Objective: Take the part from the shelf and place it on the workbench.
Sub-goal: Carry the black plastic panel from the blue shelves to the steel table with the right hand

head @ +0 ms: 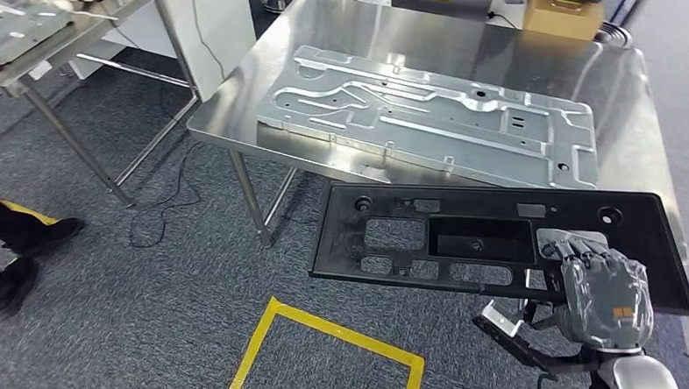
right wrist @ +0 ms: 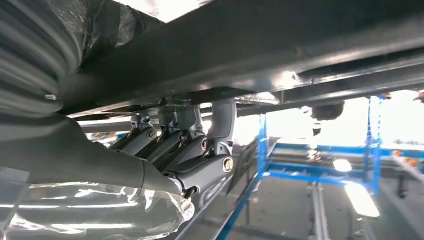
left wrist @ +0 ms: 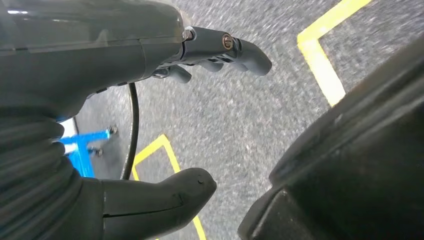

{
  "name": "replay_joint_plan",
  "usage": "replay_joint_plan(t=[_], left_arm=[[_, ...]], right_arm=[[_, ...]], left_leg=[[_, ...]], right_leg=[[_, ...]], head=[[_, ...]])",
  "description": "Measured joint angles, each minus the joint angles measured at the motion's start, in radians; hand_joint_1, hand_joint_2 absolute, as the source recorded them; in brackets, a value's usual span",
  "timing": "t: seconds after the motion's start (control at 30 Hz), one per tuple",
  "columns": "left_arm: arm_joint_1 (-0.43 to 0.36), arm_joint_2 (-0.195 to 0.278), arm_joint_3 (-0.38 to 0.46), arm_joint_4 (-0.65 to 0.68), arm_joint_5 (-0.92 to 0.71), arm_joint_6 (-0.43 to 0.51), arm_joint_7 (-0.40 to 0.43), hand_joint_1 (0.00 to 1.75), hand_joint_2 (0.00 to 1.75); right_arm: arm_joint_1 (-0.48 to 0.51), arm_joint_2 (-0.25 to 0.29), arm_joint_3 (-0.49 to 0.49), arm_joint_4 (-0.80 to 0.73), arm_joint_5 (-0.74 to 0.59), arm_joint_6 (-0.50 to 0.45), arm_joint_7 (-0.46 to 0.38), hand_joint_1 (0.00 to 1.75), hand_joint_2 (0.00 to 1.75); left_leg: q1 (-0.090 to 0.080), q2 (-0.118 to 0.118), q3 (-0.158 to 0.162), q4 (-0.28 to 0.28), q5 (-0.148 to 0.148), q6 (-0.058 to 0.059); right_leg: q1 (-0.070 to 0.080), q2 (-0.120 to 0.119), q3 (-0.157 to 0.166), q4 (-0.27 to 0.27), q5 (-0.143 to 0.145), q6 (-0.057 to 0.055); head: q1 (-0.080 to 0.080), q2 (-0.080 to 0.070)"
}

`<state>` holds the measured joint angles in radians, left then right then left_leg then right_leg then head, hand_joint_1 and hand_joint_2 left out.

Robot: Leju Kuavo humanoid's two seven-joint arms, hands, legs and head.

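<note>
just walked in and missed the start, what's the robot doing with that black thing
The robot is carrying a long black plastic panel in front of a steel workbench. Its right hand grips the panel near one end, fingers hooked through a cutout. The panel is still in the air, not set down. A stamped metal sheet already lies on the bench. The left hand hangs over the carpet holding nothing. A person's legs are off to the left.

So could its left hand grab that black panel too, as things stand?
Probably not yet. The left hand hangs open over the carpet, holding nothing, while the right hand grips the black panel. Nothing blocks it; it would have to come up.
</note>
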<state>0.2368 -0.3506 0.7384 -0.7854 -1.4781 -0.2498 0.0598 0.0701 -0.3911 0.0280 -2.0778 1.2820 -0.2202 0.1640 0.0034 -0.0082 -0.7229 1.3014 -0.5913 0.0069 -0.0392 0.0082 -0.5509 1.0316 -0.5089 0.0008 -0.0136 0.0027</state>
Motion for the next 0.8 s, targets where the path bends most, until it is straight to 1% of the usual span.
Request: replay_joint_plan(t=[0.03, 0.07, 0.1, 0.13, 0.17, 0.2, 0.27, 0.33, 0.47, 0.53, 0.6, 0.8], left_arm=[[0.002, 0.0, -0.002, -0.002, 0.005, -0.001, 0.002, 0.0, 1.75], [0.004, 0.0, -0.005, -0.004, 0.009, -0.001, 0.005, 0.0, 1.75], [0.006, 0.0, -0.008, -0.006, 0.012, -0.001, 0.006, 0.0, 1.75], [0.008, 0.0, -0.01, -0.008, 0.015, -0.001, 0.007, 0.0, 1.75], [0.009, 0.0, -0.012, -0.01, 0.018, -0.001, 0.009, 0.0, 1.75], [0.01, 0.0, -0.014, -0.011, 0.022, -0.002, 0.01, 0.0, 1.75], [0.014, -0.002, -0.021, -0.013, 0.031, -0.002, 0.014, 0.0, 1.75], [0.018, -0.003, -0.029, -0.016, 0.037, -0.003, 0.018, 0.0, 1.75], [0.02, -0.005, -0.04, -0.021, 0.043, -0.003, 0.022, 0.0, 1.75], [0.021, -0.005, -0.043, -0.023, 0.044, -0.003, 0.023, 0.0, 1.75], [0.021, -0.005, -0.045, -0.025, 0.044, -0.003, 0.024, 0.0, 1.75], [0.026, -0.005, -0.054, -0.031, 0.046, -0.004, 0.024, 0.0, 1.75]], right_arm=[[-0.017, -0.007, 0.003, 0.005, -0.006, 0.009, 0.001, 1.57, 1.75], [-0.03, -0.013, 0.005, 0.009, -0.009, 0.014, 0.002, 1.57, 1.75], [-0.042, -0.018, 0.006, 0.012, -0.011, 0.016, 0.003, 1.57, 1.75], [-0.052, -0.022, 0.007, 0.016, -0.012, 0.018, 0.004, 1.57, 1.75], [-0.062, -0.026, 0.009, 0.018, -0.013, 0.02, 0.005, 1.57, 1.75], [-0.07, -0.03, 0.01, 0.021, -0.013, 0.021, 0.008, 1.57, 1.75], [-0.081, -0.037, 0.014, 0.026, -0.014, 0.025, 0.012, 1.57, 1.75], [-0.087, -0.043, 0.016, 0.033, -0.014, 0.028, 0.014, 1.57, 1.75], [-0.096, -0.05, 0.019, 0.04, -0.017, 0.029, 0.015, 1.57, 1.75], [-0.098, -0.053, 0.019, 0.042, -0.017, 0.029, 0.015, 1.57, 1.75], [-0.098, -0.054, 0.02, 0.044, -0.017, 0.029, 0.015, 1.57, 1.75], [-0.098, -0.058, 0.02, 0.046, -0.018, 0.029, 0.016, 1.57, 1.75]], left_leg=[[0.003, 0.002, -0.009, 0.008, 0.012, -0.002], [0.005, 0.003, 0.003, -0.024, 0.042, -0.002], [0.007, 0.003, 0.033, -0.088, 0.083, 0.0], [0.006, 0.005, 0.068, -0.157, 0.112, 0.003], [0.005, 0.005, 0.096, -0.212, 0.132, 0.006], [0.004, 0.006, 0.113, -0.248, 0.141, 0.008], [0.002, 0.004, 0.119, -0.264, 0.141, 0.008], [0.001, 0.002, 0.119, -0.265, 0.14, 0.009], [0.0, 0.002, 0.122, -0.265, 0.135, 0.017], [0.0, 0.002, 0.123, -0.265, 0.133, 0.02], [0.0, 0.002, 0.123, -0.265, 0.132, 0.022], [-0.001, 0.003, 0.125, -0.265, 0.131, 0.024]], right_leg=[[0.0, -0.008, 0.003, 0.0, -0.003, 0.002], [0.0, -0.015, 0.008, 0.0, -0.007, 0.004], [-0.001, -0.02, 0.014, 0.0, -0.011, 0.007], [0.0, -0.025, 0.02, 0.0, -0.015, 0.01], [0.002, -0.027, 0.024, 0.0, -0.019, 0.015], [0.004, -0.03, 0.026, 0.001, -0.023, 0.019], [0.008, -0.031, 0.028, -0.001, -0.025, 0.019], [0.007, -0.032, 0.032, -0.008, -0.024, 0.016], [0.006, -0.032, 0.042, -0.022, -0.022, 0.022], [0.006, -0.032, 0.045, -0.026, -0.021, 0.027], [0.006, -0.032, 0.046, -0.029, -0.021, 0.03], [0.006, -0.032, 0.047, -0.03, -0.02, 0.036]], head=[[0.0, 0.0], [0.0, 0.0], [0.0, 0.0], [0.0, 0.0], [0.0, 0.0], [0.0, 0.0], [0.0, 0.0], [0.0, 0.0], [0.0, 0.0], [0.0, 0.0], [0.0, 0.0], [0.0, 0.0]])
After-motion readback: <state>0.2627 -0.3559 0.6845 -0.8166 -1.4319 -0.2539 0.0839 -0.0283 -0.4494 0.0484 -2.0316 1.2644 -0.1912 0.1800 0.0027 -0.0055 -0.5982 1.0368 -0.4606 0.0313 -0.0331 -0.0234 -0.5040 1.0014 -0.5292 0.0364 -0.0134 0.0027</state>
